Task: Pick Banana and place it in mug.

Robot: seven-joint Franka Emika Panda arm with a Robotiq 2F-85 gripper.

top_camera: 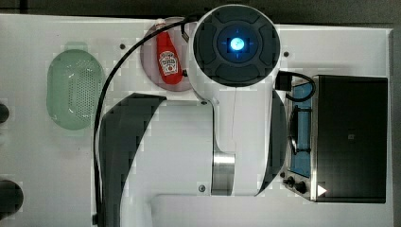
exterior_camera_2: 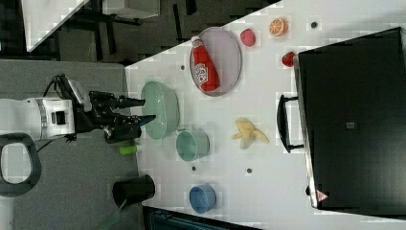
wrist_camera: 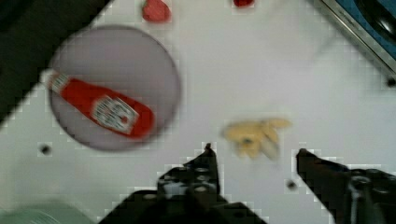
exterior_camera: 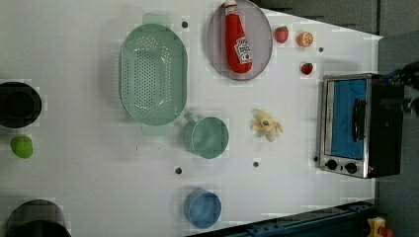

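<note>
The banana [exterior_camera: 267,125] lies on the white table [exterior_camera: 74,187], between the mug [exterior_camera: 206,137] and the toaster oven [exterior_camera: 353,126]. The gripper [exterior_camera_2: 143,109] hangs high above with jaws apart, holding nothing. I think it should descend straight and close across the peeled banana's middle. A ketchup bottle [exterior_camera: 237,38] rests on the plate [exterior_camera: 217,47].

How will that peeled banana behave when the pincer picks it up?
The banana has splayed peel flaps, so they may flop or snag on the mug rim. It looks like a light toy. Lying flat, it seems unlikely to roll.
</note>
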